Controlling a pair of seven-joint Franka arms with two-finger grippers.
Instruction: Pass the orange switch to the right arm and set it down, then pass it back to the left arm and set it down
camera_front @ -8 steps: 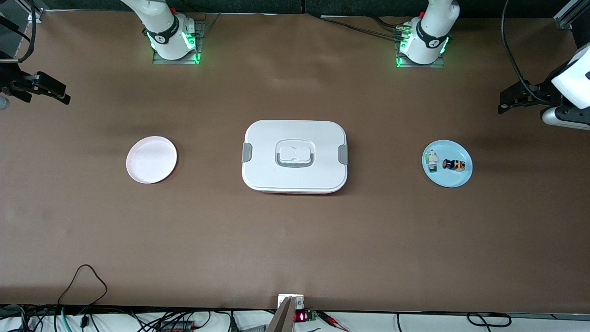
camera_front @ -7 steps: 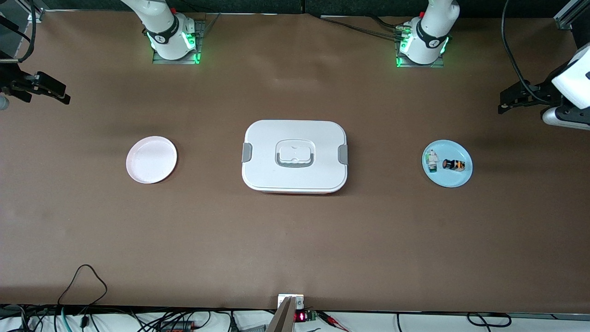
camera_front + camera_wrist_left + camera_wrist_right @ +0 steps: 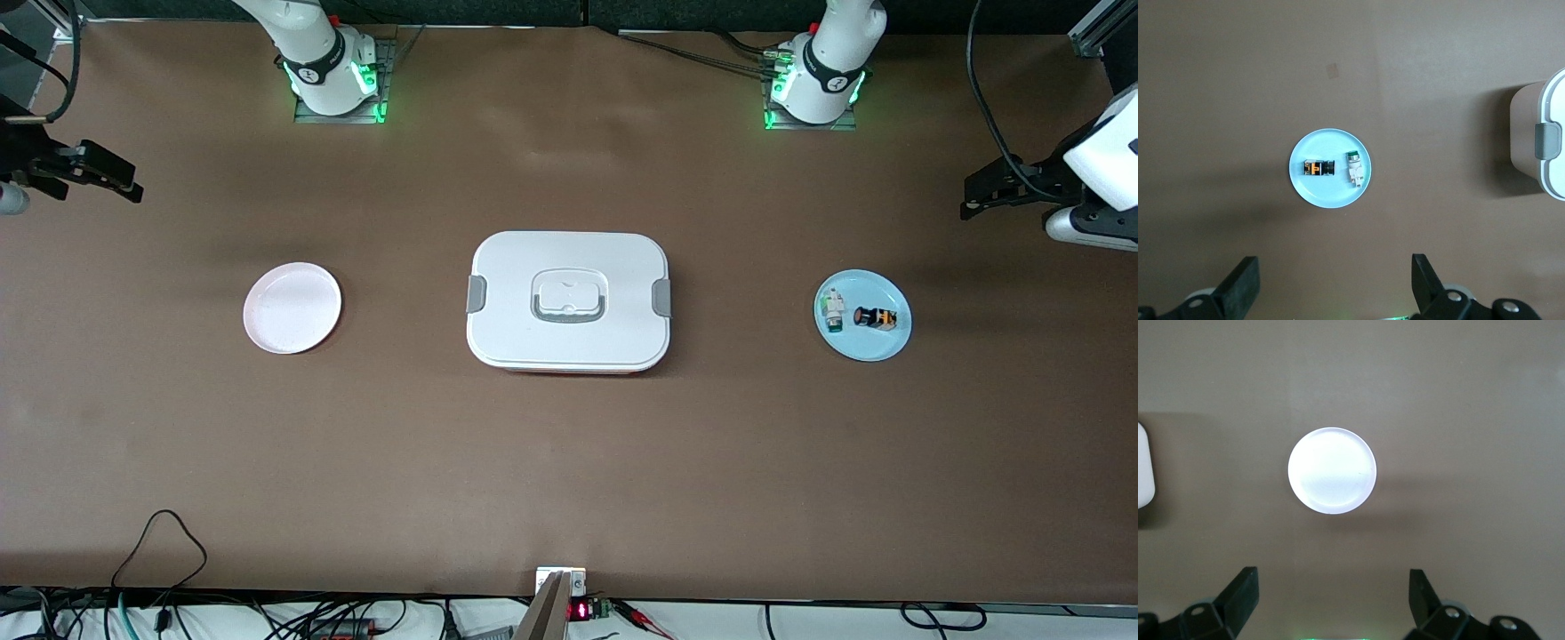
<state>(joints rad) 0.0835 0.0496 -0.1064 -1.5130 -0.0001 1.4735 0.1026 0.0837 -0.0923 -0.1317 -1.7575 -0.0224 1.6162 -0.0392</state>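
Observation:
The orange switch (image 3: 874, 317) (image 3: 1318, 168) lies on its side on a small blue plate (image 3: 864, 350) (image 3: 1328, 197), beside a white-and-green part (image 3: 833, 309) (image 3: 1354, 168). The white box (image 3: 516, 293) (image 3: 1553, 167) sits shut at the table's middle, between the two plates. My left gripper (image 3: 972, 201) (image 3: 1333, 263) hangs open and empty high over the table at the left arm's end, near the blue plate. At the right arm's end my right gripper (image 3: 123, 184) (image 3: 1331, 575) hangs open and empty, high over the table near a pale plate (image 3: 292, 308) (image 3: 1331, 471).
The pale plate holds nothing. An edge of the box (image 3: 1143, 473) shows in the right wrist view. Both arm bases (image 3: 333, 76) (image 3: 818, 84) stand along the table edge farthest from the front camera. Cables (image 3: 160, 542) trail at the nearest edge.
The right gripper has shifted very slightly. The left gripper, the box, both plates and the switch have not moved.

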